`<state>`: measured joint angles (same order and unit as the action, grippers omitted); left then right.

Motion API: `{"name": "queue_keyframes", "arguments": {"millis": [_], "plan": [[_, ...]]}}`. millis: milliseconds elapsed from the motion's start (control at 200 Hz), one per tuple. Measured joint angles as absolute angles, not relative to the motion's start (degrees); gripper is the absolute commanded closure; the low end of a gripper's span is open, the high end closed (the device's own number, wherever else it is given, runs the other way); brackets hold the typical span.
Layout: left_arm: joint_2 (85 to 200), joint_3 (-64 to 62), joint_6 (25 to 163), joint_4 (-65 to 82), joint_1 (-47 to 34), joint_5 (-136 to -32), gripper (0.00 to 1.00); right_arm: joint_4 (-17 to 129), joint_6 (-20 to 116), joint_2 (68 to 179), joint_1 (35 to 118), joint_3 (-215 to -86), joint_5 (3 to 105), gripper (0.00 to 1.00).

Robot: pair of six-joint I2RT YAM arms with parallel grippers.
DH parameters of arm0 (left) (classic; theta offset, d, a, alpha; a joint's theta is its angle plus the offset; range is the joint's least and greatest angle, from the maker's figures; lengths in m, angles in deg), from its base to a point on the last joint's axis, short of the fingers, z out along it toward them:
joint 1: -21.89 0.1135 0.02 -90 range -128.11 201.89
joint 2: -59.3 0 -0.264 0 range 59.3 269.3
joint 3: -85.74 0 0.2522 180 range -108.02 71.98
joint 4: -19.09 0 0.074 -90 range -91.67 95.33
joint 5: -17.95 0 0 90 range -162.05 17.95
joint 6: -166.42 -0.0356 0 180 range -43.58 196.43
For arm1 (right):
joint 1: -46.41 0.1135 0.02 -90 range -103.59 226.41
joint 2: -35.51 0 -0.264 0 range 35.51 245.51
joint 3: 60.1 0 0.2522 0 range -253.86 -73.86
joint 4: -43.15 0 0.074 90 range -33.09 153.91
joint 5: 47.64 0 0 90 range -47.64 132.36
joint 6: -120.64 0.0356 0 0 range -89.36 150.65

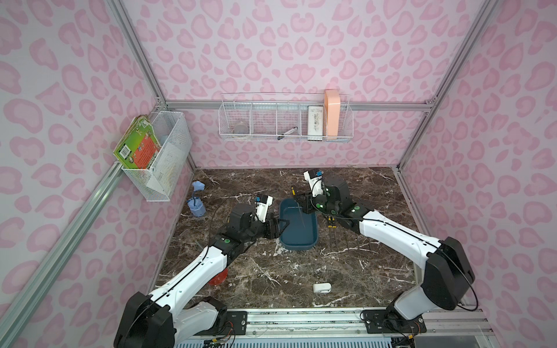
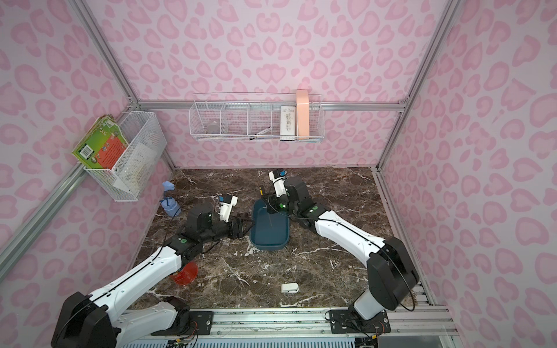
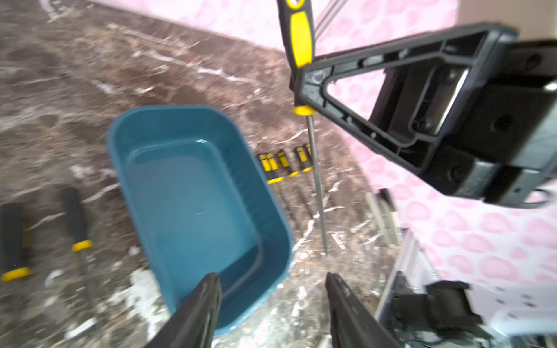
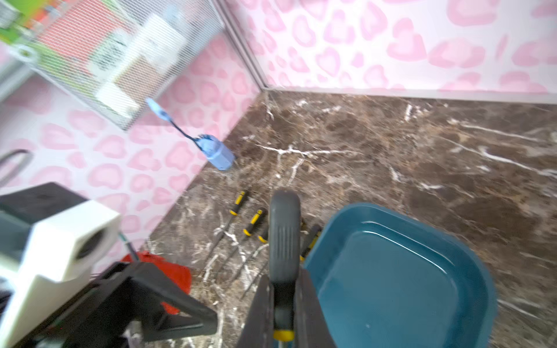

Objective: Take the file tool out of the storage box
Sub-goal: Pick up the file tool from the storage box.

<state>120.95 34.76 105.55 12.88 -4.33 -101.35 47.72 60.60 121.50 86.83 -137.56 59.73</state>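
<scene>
Your right hand (image 3: 301, 87) grips the yellow-and-black handle of the slim steel file tool (image 3: 315, 180), which hangs nearly upright, tip down, above the dark teal plastic storage box (image 3: 193, 205). Your left hand (image 3: 272, 280), parted and empty, sits at the box's left rim. Loose files (image 3: 283, 165) line the marble desk (image 3: 180, 60) on both sides.

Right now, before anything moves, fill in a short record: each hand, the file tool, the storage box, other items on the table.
storage box: empty, on the table
file tool: hanging tip down over the box
right hand: shut on the file tool's handle
left hand: open, empty, beside the box
other files: lying on the table, both sides of the box
red cup: partly under the left arm
</scene>
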Motion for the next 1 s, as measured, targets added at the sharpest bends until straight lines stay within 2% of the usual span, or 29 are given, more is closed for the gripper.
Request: {"name": "queue_keyframes", "arguments": {"millis": [135, 400, 505, 675, 720, 805, 875, 935, 1000], "plan": [[116.86, 39.79, 110.18, 22.02, -4.81, -106.27, 0.39, 38.98, 64.53, 116.67, 88.45, -132.88, 63.27, 1.0], [116.93, 42.15, 115.43, 32.03, -7.87, -111.82, 0.45, 26.59, 68.84, 113.65, 91.88, -128.03, 65.43, 1.0], [116.58, 42.13, 115.52, 32.8, -8.22, -112.24, 0.57, 24.64, 69.69, 113.31, 92.58, -127.86, 64.86, 1.0], [116.95, 41.76, 116.28, 33.65, -8.75, -112.81, 0.64, 22.83, 69.85, 113.26, 93.13, -127.79, 63.75, 1.0], [117.45, 41.67, 116.63, 33.87, -8.79, -113.18, 0.69, 22.76, 69.85, 113.65, 93.02, -128.38, 63.36, 1.0], [118.18, 41.54, 116.83, 34.09, -8.88, -113.83, 0.81, 22.43, 69.85, 114.59, 93.04, -129.52, 62.59, 1.0], [118.26, 41.54, 117.05, 34.24, -8.88, -113.99, 1.0, 22.43, 69.85, 114.97, 93.15, -129.56, 62.7, 0.99], [118.02, 41.58, 116.52, 34.11, -8.88, -114.42, 1.0, 22.28, 70.5, 114.94, 93.17, -129.21, 62.39, 0.96], [117.45, 41.56, 116.32, 33.06, -8.97, -113.72, 1.0, 22.04, 70.7, 114.94, 93.17, -129.02, 62.53, 0.87]]}}
